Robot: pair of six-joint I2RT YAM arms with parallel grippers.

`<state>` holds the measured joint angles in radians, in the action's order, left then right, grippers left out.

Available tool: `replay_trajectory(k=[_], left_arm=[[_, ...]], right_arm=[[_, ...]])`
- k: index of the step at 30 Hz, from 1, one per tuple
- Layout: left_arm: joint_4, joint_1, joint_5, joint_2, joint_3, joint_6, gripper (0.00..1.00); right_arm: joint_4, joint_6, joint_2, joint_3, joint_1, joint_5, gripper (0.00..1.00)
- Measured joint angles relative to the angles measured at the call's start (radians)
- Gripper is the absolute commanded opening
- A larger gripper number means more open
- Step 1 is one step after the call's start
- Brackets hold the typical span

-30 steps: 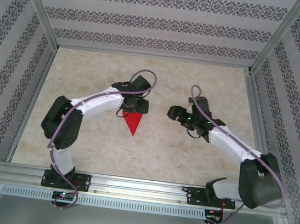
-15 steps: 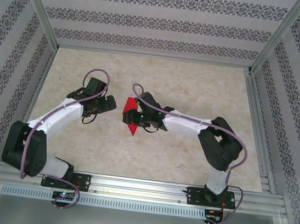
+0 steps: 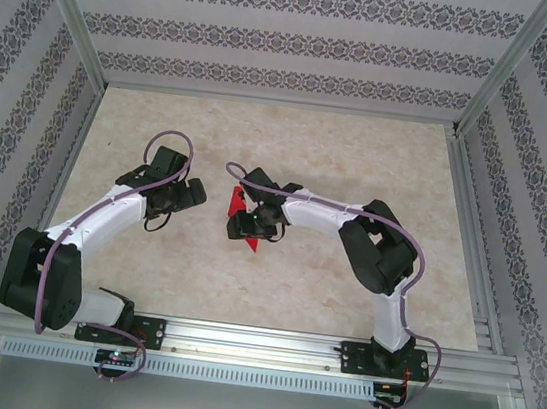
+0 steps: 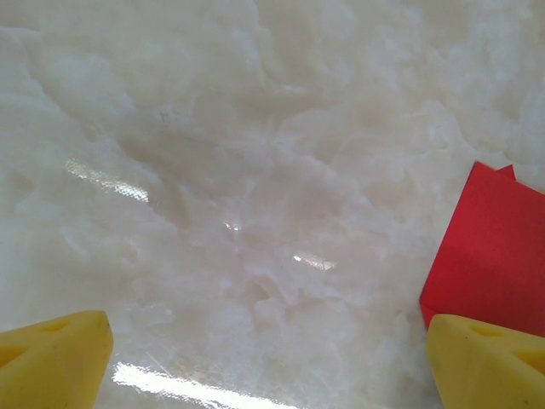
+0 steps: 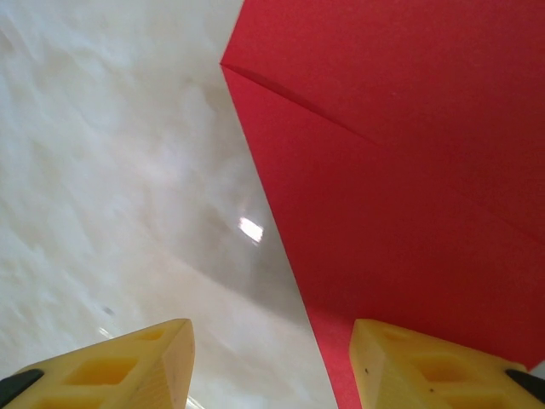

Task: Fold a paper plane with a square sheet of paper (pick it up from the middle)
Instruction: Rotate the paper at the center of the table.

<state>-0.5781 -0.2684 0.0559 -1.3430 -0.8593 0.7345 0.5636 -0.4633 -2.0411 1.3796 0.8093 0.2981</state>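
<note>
Right gripper (image 3: 251,224) has swung over onto the half-folded red paper (image 3: 237,201) at mid-frame while the left gripper (image 3: 192,194) sits just left of it, wide open, so with the right's jaws half-open over one edge, pressing could skid the sheet and skew the crease (image 5: 358,129).

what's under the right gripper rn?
The folded red paper on the table; its edge runs between the open fingers of the right gripper. In the top view the gripper covers the paper's middle, so the folds there can't be seen.
</note>
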Motion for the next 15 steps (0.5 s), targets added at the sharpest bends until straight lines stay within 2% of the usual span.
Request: replay_trajectory(k=[3, 7, 11, 15], left_arm=[[0.009, 0.0, -0.007, 0.0, 0.0, 0.0, 0.95], [0.013, 0.0, -0.026, 0.0, 0.0, 0.0, 0.95], [0.018, 0.0, -0.049, 0.0, 0.0, -0.008, 0.95], [0.05, 0.0, -0.098, 0.0, 0.011, -0.018, 0.95]], right_arm=[[0.092, 0.129, 0.014, 0.001, -0.027, -0.022, 0.54], [0.191, 0.224, 0.052, -0.028, -0.086, -0.083, 0.54], [0.214, 0.232, 0.13, -0.079, -0.139, -0.145, 0.56], [0.13, 0.15, 0.258, -0.133, -0.142, -0.167, 0.57]])
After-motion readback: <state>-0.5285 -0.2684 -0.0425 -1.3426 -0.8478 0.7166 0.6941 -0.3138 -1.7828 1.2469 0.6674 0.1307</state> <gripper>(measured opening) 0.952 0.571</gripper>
